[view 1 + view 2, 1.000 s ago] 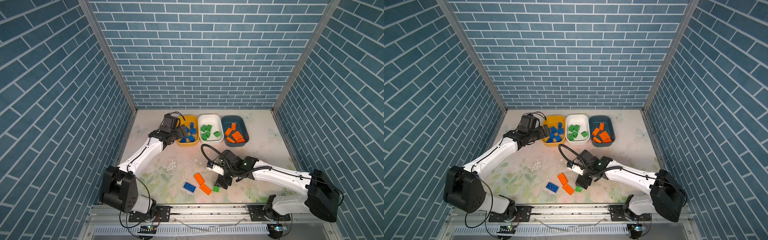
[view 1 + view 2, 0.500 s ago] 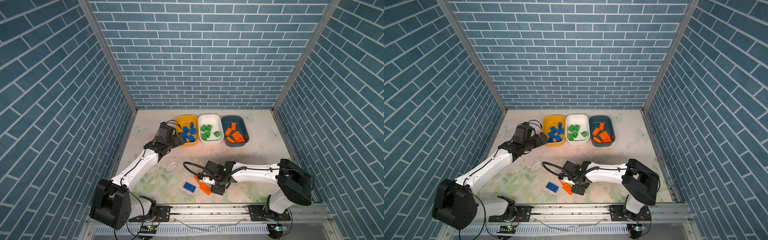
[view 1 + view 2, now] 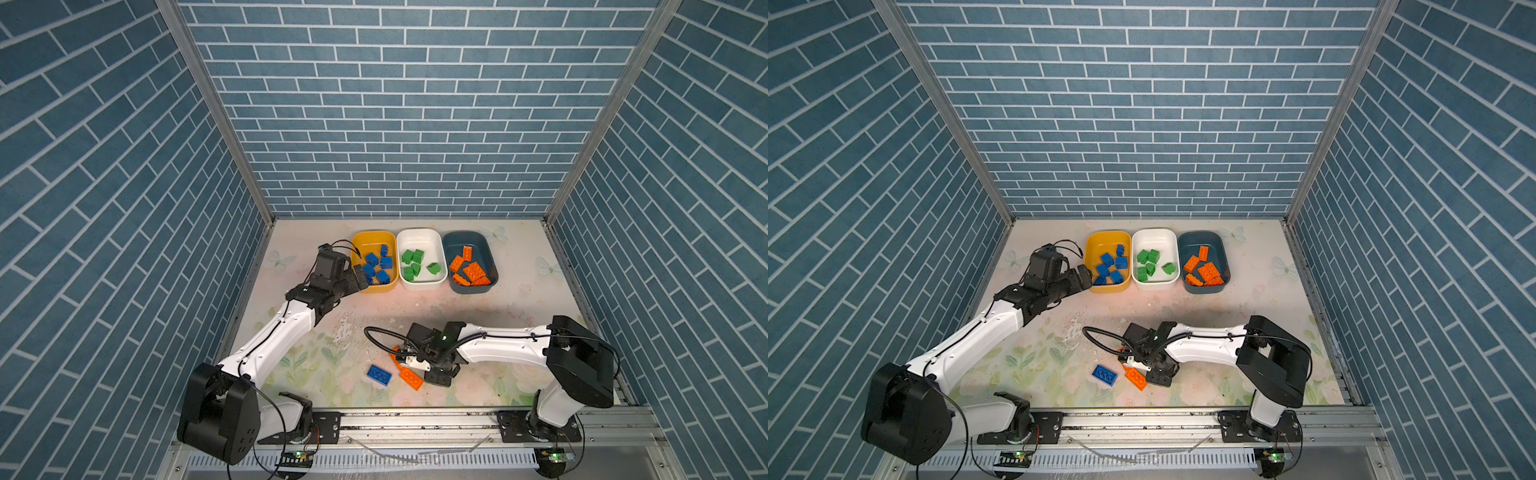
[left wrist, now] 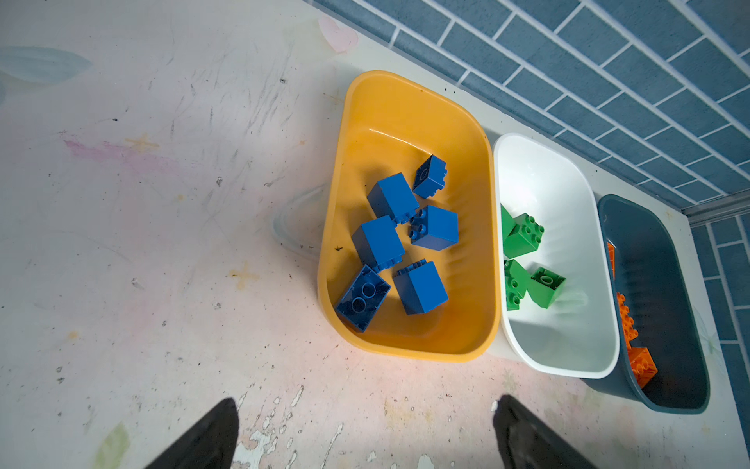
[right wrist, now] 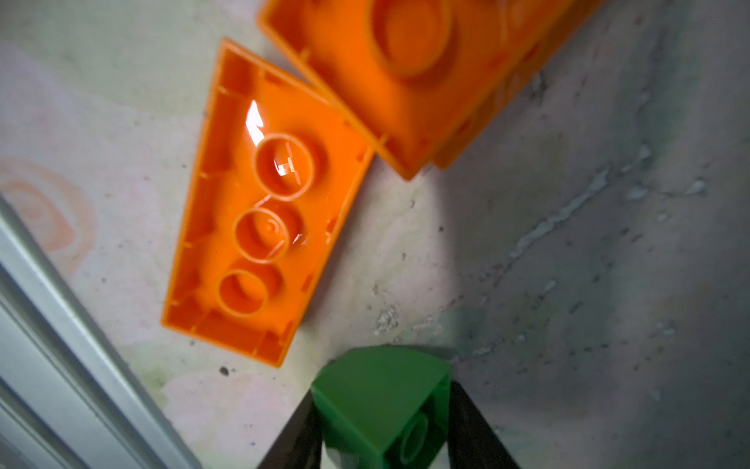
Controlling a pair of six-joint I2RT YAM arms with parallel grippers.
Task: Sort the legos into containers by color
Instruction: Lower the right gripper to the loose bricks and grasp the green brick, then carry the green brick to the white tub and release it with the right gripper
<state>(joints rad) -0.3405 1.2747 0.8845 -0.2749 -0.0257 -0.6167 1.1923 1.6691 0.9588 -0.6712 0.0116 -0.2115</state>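
Right gripper [image 5: 383, 422] pinched chunky green plastic brick [image 5: 377, 385], apparently skewed. Might twist free when lifted, striking flat orange plastic brick [image 5: 259, 219] just beside. Left gripper [image 4: 365, 438] spread, empty.

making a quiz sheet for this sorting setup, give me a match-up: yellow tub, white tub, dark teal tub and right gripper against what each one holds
Column one
1. yellow tub
2. white tub
3. dark teal tub
4. right gripper

Column two
a. orange bricks
b. single green brick between its jaws
c. blue bricks
d. several green bricks

Pairs: 1-c, 2-d, 3-a, 4-b
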